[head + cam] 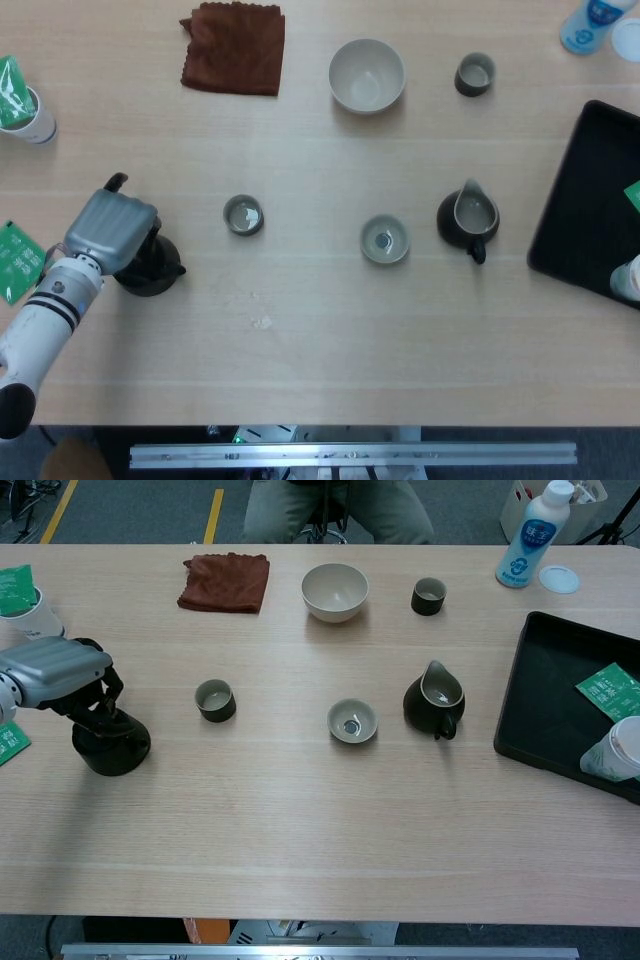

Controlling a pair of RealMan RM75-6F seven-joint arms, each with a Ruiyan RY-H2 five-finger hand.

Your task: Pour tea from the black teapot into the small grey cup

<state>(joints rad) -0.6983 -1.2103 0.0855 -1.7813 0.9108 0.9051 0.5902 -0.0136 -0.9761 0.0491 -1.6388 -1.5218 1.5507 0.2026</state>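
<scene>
The black teapot [155, 272] stands on the table at the far left, its spout pointing right, and also shows in the chest view [112, 750]. My left hand [108, 230] covers its top. In the chest view the left hand [55, 670] has its dark fingers [97, 702] curled down around the teapot's upper part. The small grey cup [243, 215] stands upright a short way to the right of the teapot and shows there in the chest view too [215, 700]. My right hand is out of both views.
A black pitcher [468, 220], a small grey bowl [385, 240], a large cream bowl [367, 75] and a second dark cup [475, 74] stand to the right. A brown cloth [234, 47] lies at the back. A black tray [585, 200] is at the right edge, a paper cup [25, 105] far left.
</scene>
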